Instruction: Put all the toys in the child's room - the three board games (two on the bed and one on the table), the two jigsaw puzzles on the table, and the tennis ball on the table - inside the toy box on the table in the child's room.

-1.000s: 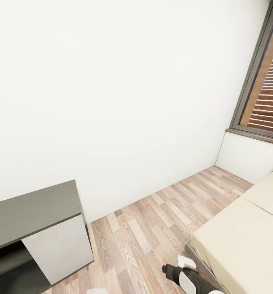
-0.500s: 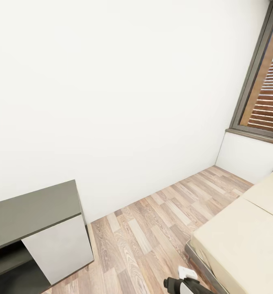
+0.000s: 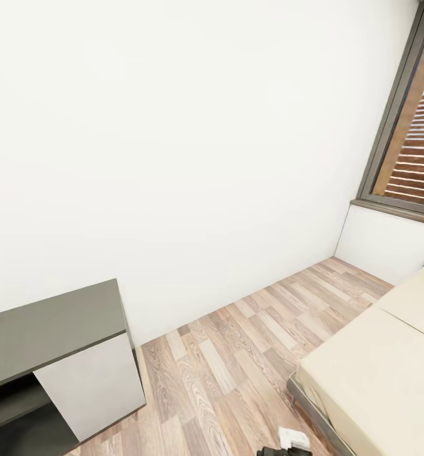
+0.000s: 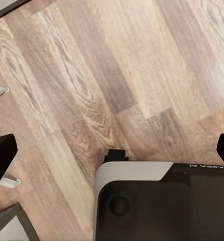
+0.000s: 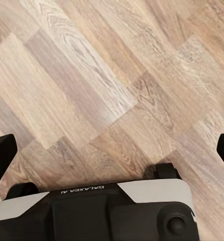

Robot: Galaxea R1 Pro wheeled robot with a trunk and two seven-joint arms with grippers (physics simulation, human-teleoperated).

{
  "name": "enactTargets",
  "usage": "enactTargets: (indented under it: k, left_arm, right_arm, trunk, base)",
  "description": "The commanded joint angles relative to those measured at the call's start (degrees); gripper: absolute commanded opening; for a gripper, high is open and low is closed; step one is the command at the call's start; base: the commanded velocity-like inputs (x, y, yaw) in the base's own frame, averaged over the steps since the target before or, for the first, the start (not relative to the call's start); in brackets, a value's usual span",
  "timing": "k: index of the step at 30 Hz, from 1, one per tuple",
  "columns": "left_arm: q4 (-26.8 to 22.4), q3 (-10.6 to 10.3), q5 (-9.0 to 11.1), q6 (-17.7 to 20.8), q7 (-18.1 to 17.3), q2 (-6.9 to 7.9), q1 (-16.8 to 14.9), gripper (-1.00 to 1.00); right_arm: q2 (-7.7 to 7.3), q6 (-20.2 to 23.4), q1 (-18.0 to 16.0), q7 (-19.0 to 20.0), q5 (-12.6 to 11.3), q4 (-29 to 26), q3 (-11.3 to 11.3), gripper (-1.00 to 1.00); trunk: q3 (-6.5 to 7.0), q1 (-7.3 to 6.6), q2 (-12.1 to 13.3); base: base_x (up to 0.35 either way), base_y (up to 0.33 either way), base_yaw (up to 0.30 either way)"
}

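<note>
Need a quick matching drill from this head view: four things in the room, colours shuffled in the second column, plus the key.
Things:
1. bed mattress
2. low desk top
3. floor
4. wall

Colours:
A. white
B. dark grey
C. wood-plank brown
D. beige

Pairs: 1-D, 2-B, 3-C, 4-A
</note>
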Motion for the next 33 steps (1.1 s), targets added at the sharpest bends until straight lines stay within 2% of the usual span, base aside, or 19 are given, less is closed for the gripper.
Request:
enactTargets:
  k: [1, 7, 13, 20, 25, 33]
  left_arm:
    - [0.06, -0.51, 0.49, -0.21, 0.20, -0.01, -0.05, 1.00]
    - [0.09, -0.44, 0.49, -0.23, 0.19, 0.03, -0.05, 1.00]
    - [0.09, -0.43, 0.49, -0.20, 0.19, 0.16, -0.05, 1.00]
    - [0.09, -0.43, 0.49, -0.13, 0.19, 0.12, -0.05, 1.00]
    - [0.09, -0.43, 0.46, -0.22, 0.19, 0.10, -0.05, 1.00]
    - [0.09, -0.43, 0.48, -0.24, 0.19, 0.09, -0.03, 1.00]
  right_arm:
    - [0.03, 0.27, 0.13, -0.33, -0.46, -0.13, 0.49, 1.00]
    - [0.19, 0.10, 0.87, -0.34, -0.43, -0.14, 0.49, 1.00]
    - [0.97, 0.14, 1.01, -0.44, -0.43, -0.16, 0.50, 1.00]
    - [1.41, 0.19, 1.05, -0.51, 0.34, -0.12, 0.50, 1.00]
    - [1.45, 0.24, 1.05, -0.65, 2.01, -0.12, 0.49, 1.00]
    - [1.45, 0.26, 1.63, -0.69, 2.64, -0.11, 0.50, 1.00]
  trunk:
    - [-0.13, 0.04, -0.13]
    - [-0.13, 0.04, -0.13]
    - [-0.13, 0.04, -0.13]
    - [-0.13, 0.04, -0.13]
    - [-0.13, 0.04, -0.13]
    - [-0.13, 0.04, -0.13]
  base:
    - [0.000, 0.000, 0.000]
    - [0.000, 0.000, 0.000]
    - [-0.008, 0.000, 0.000]
    - [-0.137, -0.096, 0.021]
    - [-0.042, -0.261, 0.214]
    - [-0.006, -0.139, 0.277]
